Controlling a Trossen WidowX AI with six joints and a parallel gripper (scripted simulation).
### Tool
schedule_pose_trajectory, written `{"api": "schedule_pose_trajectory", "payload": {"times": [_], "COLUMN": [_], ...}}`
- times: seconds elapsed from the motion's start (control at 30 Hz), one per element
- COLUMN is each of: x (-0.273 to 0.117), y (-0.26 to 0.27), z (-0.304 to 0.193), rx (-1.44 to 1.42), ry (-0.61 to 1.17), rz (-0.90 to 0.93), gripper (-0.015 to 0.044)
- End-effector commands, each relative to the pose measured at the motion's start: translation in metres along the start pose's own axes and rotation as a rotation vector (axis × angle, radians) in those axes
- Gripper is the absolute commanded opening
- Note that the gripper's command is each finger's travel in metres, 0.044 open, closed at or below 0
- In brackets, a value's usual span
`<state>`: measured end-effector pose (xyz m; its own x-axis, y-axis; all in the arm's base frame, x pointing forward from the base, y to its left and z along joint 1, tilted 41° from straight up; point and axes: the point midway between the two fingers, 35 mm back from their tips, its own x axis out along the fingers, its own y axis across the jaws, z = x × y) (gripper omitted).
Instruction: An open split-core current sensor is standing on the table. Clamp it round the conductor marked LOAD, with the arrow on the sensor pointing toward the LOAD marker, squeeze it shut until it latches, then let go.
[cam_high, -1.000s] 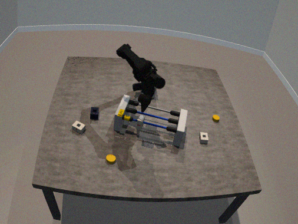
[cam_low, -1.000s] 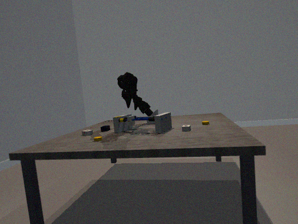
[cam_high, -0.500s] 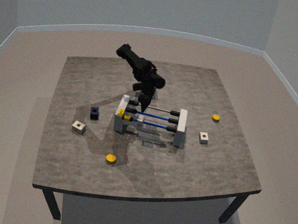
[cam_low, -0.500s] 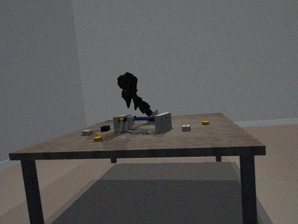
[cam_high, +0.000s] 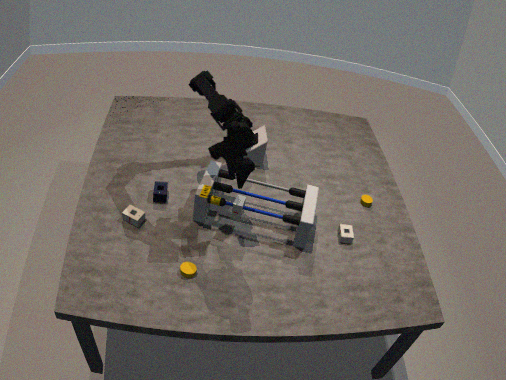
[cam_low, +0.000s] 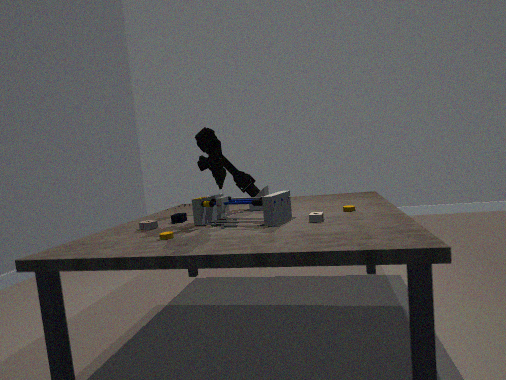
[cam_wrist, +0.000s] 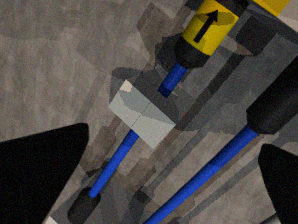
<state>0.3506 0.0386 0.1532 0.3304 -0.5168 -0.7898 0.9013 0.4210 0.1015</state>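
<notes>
The pale grey sensor sits round the front blue conductor, near the end with the yellow arrow band. A thin seam runs between its halves and no wide gap shows; whether it is latched I cannot tell. No arrow is visible on the sensor. A yellow marker with dark lettering, too blurred to read, is on the left support block. My gripper is open and empty, above the conductors and clear of the sensor.
A second blue conductor and a grey one run behind. The right support block holds their far ends. Small white blocks, a dark block and yellow discs stand around.
</notes>
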Motion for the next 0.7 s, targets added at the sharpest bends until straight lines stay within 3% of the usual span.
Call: {"api": "schedule_pose_trajectory", "payload": {"times": [0.0,0.3,0.67], "x": [-0.006,-0.019,-0.041], "y": [-0.015,-0.042,-0.068], "z": [0.013,0.036,0.055], "rx": [-0.32,-0.971,-1.662], "ry": [0.078,0.025,-0.37], "rz": [0.101,0.374,0.589], "gripper": [0.044,0.044,0.044]}}
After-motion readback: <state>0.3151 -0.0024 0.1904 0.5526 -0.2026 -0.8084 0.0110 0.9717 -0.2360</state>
